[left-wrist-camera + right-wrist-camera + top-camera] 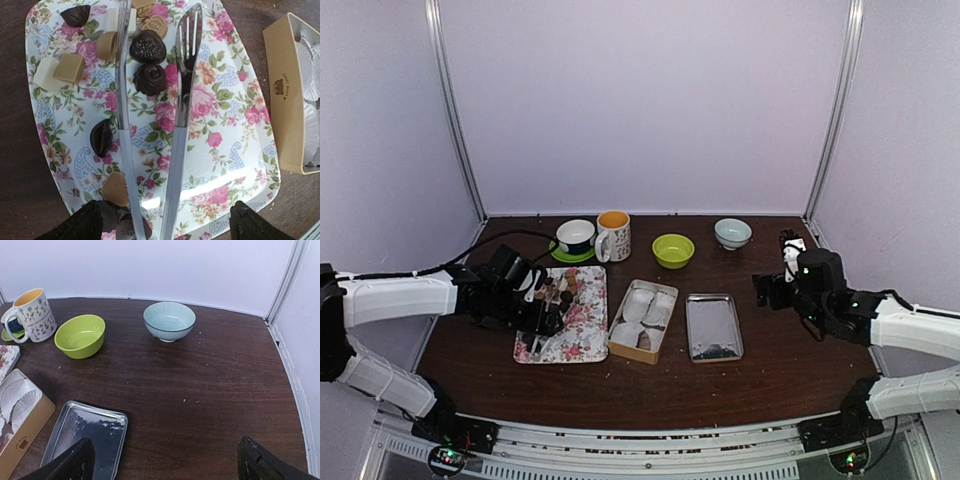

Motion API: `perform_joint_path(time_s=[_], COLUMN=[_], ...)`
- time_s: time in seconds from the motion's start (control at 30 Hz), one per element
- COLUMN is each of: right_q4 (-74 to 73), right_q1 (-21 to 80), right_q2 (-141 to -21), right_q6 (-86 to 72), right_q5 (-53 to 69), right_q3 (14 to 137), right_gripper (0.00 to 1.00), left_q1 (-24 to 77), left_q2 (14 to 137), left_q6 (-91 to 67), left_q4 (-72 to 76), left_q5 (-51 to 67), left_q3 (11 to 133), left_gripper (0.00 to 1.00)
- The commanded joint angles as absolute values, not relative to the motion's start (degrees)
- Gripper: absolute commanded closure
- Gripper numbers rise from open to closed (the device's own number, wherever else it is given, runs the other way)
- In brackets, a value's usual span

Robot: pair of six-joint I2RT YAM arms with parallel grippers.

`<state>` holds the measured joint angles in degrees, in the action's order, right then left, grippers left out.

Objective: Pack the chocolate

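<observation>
Left gripper (172, 207) hangs over the floral tray (225, 150), fingers spread wide. The silver tongs (182, 100) run out between them, arms straddling two dark pieces of the chocolate (147, 47), which lies scattered across that tray, beside the tan tin (282, 90). On the other side, the right gripper (165, 442) hovers above the table by the silver tray (100, 430), fingers wide apart, nothing between them.

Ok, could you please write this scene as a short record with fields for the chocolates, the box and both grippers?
chocolates: roughly a dozen, dark, tan and white, on the floral tray
tin box: beside the tray, holds white paper cups
left gripper: open, above the tray, silver tongs reaching out from it over the chocolates
right gripper: open, empty, above the table
</observation>
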<state>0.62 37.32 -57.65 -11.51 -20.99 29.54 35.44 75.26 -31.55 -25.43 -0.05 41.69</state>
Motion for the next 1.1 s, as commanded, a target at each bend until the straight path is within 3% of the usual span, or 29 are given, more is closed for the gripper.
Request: perform_joint_path(time_s=[0.0, 0.17, 0.3, 0.8, 1.07], right_q4=[1.1, 2.8, 7.6, 12.7, 13.0], right_q1=[32.1, 29.8, 29.4, 29.3, 29.3], right_q2=[-55.1, -53.3, -51.2, -46.3, -46.7], right_q6=[-11.8, -14.1, -17.1, -16.5, -16.3], right_q5=[-12.1, -14.1, -16.1, -15.8, -15.4], right_q3=[28.0, 25.8, 20.9, 15.4, 15.4], right_gripper=[0.0, 0.0, 0.0, 0.0, 0.0], left_q1=[37.2, 37.9, 38.4, 40.7, 41.0], left_q2=[77.1, 81.4, 84.7, 90.6, 92.2], left_q6=[-29.1, -27.8, -28.3, -30.8, -31.0], left_q4=[-23.0, -23.8, -24.3, -24.7, -25.0], left_q5=[-6.2, -9.1, -9.9, -14.3, -15.5], left_q3=[43.9, 46.3, 47.6, 49.0, 49.3], left_gripper=[0.09, 0.1, 0.17, 0.22, 0.36])
